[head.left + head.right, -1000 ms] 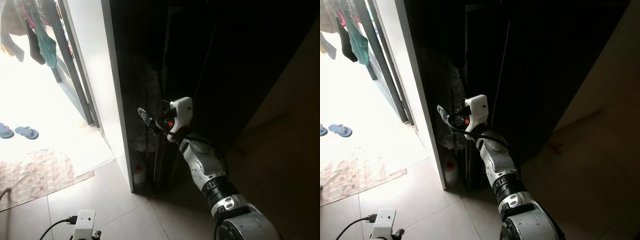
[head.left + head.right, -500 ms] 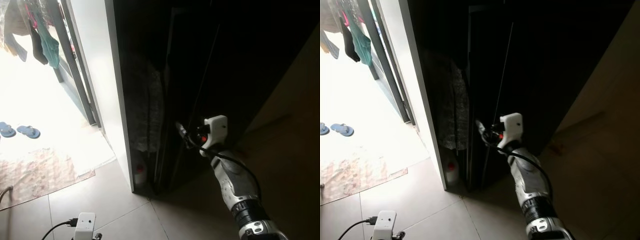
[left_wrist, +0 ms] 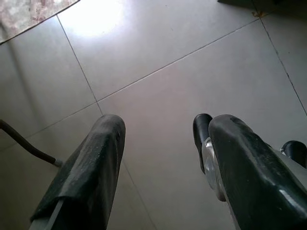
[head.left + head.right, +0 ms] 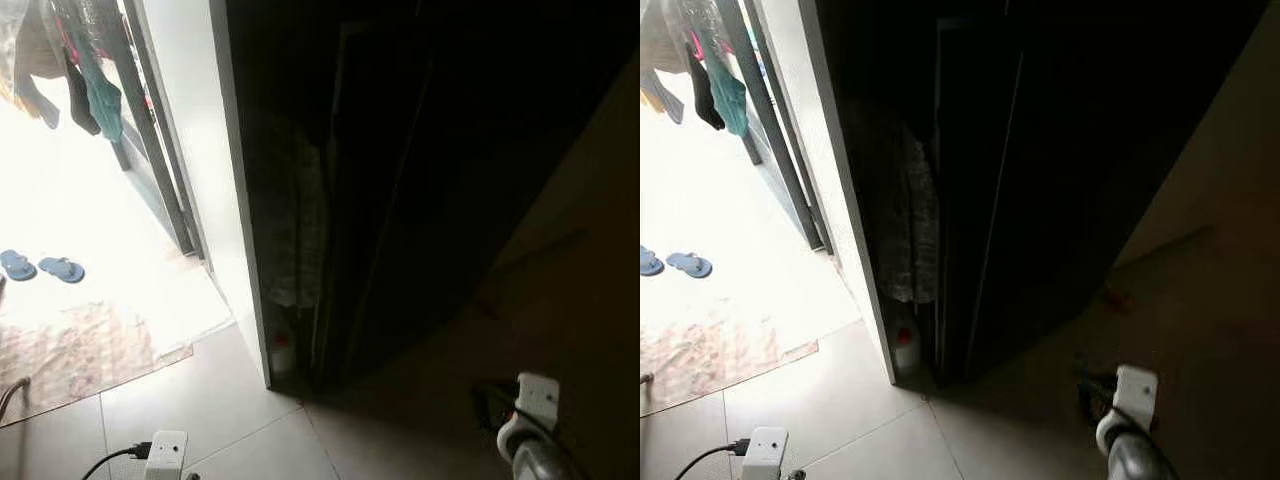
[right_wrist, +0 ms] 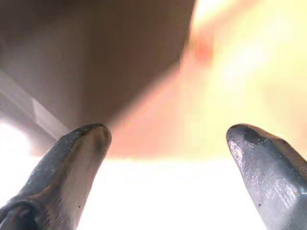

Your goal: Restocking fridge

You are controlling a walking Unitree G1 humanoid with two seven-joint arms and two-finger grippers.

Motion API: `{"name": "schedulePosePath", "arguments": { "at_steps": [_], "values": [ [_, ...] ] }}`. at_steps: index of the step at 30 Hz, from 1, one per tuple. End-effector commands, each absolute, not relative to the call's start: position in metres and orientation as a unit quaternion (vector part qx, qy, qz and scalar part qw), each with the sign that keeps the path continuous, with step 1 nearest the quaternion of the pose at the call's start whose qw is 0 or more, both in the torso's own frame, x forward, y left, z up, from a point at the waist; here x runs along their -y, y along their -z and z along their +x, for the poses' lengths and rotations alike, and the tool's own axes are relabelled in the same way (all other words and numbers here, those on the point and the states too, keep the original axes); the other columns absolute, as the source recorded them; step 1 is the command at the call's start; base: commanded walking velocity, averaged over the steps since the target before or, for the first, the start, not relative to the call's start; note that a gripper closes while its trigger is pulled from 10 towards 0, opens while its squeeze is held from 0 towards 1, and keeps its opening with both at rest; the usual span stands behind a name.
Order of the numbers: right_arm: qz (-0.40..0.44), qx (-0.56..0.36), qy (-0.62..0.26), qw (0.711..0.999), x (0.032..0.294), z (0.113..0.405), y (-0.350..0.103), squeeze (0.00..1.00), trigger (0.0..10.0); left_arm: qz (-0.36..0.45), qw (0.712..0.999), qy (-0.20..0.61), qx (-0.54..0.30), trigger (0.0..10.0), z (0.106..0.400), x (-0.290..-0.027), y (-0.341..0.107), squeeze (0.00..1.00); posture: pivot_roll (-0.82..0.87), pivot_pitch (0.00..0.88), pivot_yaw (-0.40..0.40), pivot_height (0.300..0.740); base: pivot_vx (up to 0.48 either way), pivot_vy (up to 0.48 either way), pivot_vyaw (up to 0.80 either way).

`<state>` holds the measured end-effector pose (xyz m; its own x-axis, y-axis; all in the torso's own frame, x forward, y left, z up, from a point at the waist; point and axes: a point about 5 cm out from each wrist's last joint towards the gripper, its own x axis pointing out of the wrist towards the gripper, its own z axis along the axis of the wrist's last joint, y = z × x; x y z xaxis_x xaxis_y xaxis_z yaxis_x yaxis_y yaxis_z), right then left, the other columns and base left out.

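Your left gripper (image 3: 158, 158) hangs low over the pale tiled floor (image 3: 158, 62), its two black fingers (image 3: 93, 167) spread apart with nothing between them; in the head view only its white wrist housing (image 4: 166, 452) with a black cable shows at the lower edge.

Starting from the left of what you see ahead: a bright open doorway, with clothes (image 4: 85, 75) hanging at the top, a pair of blue sandals (image 4: 42, 267) on the ground outside and a patterned rug (image 4: 80, 350) lying just inside. Next comes the white door frame (image 4: 235, 190). Right beside it, in a dark narrow gap, a grey cloth (image 4: 290, 220) hangs, and a small white bottle with a red cap (image 4: 281, 352) stands on the floor beneath it. Then the fridge (image 4: 440, 160) rises as a tall dark block, its door looking closed, though it is too dark to be certain.

Your right gripper (image 5: 168, 143) is down at the lower right, near the foot of the fridge, apart from it. Its fingers (image 5: 72, 167) are wide apart and empty, pointed at a blurred dark surface and a bright floor.
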<state>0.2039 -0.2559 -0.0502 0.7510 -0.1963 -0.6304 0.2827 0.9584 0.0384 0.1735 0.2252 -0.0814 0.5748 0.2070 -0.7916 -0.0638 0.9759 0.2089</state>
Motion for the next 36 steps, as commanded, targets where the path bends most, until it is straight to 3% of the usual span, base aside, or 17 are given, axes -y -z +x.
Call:
{"name": "schedulePosePath", "arguments": {
  "at_steps": [1, 7, 14, 36],
  "values": [
    [0.059, -0.361, 0.104, 0.925, 0.246, 0.198, 0.059, 0.0, 10.0, 0.071, 0.883, -0.073, -0.458, 10.0, 0.172, -0.224, 0.083, 0.0, -0.13, 0.008, -0.048, 0.74, 0.0, 0.0, 0.0],
    [0.063, -0.438, 0.112, 0.89, 0.233, 0.165, 0.082, 0.0, 10.0, 0.07, 0.883, -0.073, -0.459, 10.0, 0.172, -0.224, 0.082, 0.0, -0.13, 0.011, -0.045, 0.74, 0.0, 0.0, 0.0],
    [0.046, -0.445, 0.101, 0.888, 0.231, 0.147, 0.089, 0.0, 10.0, 0.07, 0.883, -0.072, -0.459, 10.0, 0.173, -0.224, 0.082, 0.0, -0.13, 0.014, -0.047, 0.74, 0.0, 0.0, 0.67],
    [0.034, -0.455, 0.077, 0.887, 0.228, 0.148, 0.089, 0.0, 10.0, 0.07, 0.883, -0.065, -0.459, 10.0, 0.171, -0.219, 0.084, 0.0, -0.14, 0.0, -0.041, 0.74, 0.0, 0.0, 0.8]
  ]
}}
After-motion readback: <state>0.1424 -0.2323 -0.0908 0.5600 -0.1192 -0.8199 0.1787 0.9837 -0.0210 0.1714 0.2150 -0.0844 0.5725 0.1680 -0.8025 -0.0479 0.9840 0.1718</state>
